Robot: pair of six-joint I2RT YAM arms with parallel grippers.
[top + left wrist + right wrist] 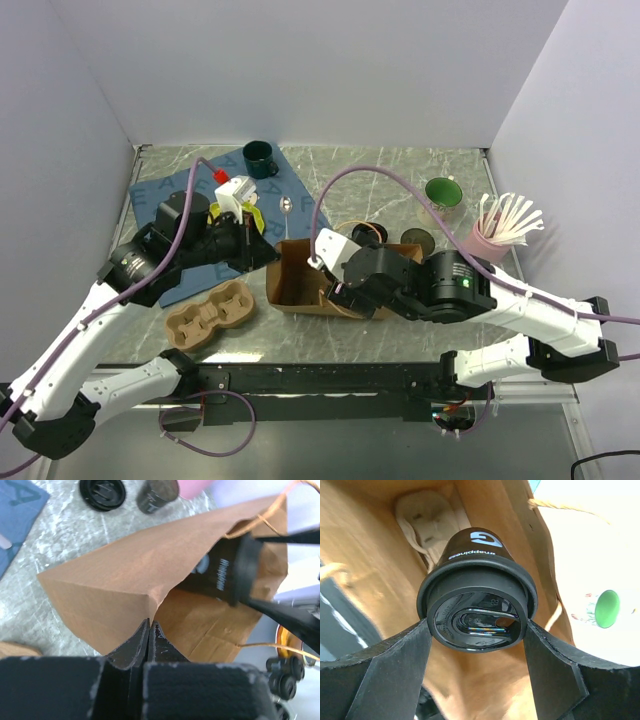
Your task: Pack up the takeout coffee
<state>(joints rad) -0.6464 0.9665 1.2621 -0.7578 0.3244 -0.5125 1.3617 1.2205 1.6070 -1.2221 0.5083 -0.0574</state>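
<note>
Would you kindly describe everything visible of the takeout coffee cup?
The takeout coffee cup is short, dark and handleless, with white lettering on its side and a round black plastic lid pressed on. It is tipped, lid toward the wrist camera, base pointing into the open brown paper bag. The right gripper clamps the lid rim from both sides; whether the bag touches it is unclear.

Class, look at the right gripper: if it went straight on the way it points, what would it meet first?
Probably the pale crumpled wad deep inside the brown paper bag, reached first by the takeout coffee it holds; depth is unclear.
</note>
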